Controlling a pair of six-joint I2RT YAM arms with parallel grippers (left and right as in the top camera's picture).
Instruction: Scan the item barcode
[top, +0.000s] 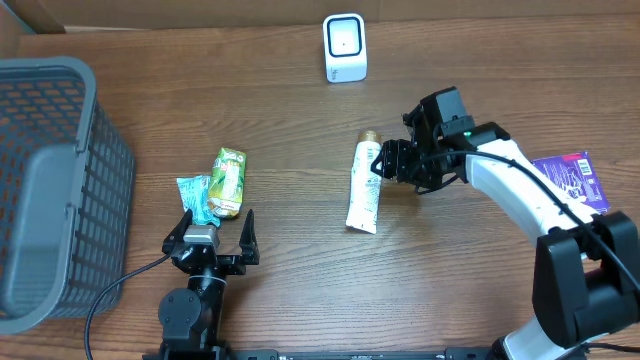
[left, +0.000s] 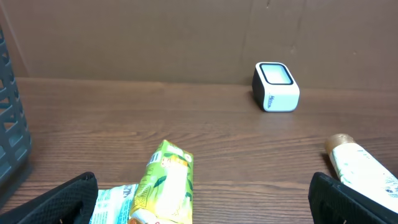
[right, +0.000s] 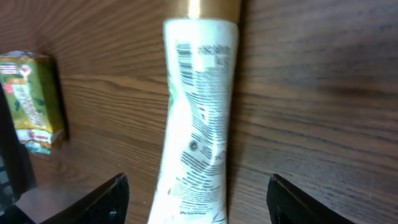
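Between the fingers (right: 106, 199) of the right pincer (right: 198, 190) lies the tube (right: 199, 112), flat on the table (right: 323, 124).

1. Right pincer: jaws stand moderately wide. Bare wood shows on both sides of the tube, so neither finger presses on it. Nothing is held.
2. Tube: it runs lengthwise away from this pincer, printed face up. The barcode (right: 186, 53) sits on the far part of the body, just short of the gold cap (right: 205, 7).
3. To the pincer's left, well apart from the tube, lies a green carton (right: 31, 99).
4. In the overhead view, this pincer sits over the cap end of the tube. The scanner (top: 345, 47) stands upright well beyond it, near the far table edge. A purple pack (top: 570, 178) lies behind the arm, at the right edge.

Left pincer (top: 217, 222):

1. Jaws stand fully wide and hold nothing.
2. Just ahead of the fingertips lies the green carton, pointing away. A teal packet (top: 193, 197) lies against its left side.
3. Ahead and to the right lies the tube, apart from the carton.
4. Farther ahead and to the right stands the scanner, its window facing up and toward the pincer.
5. Far to the left stands the grey basket (top: 60, 190).
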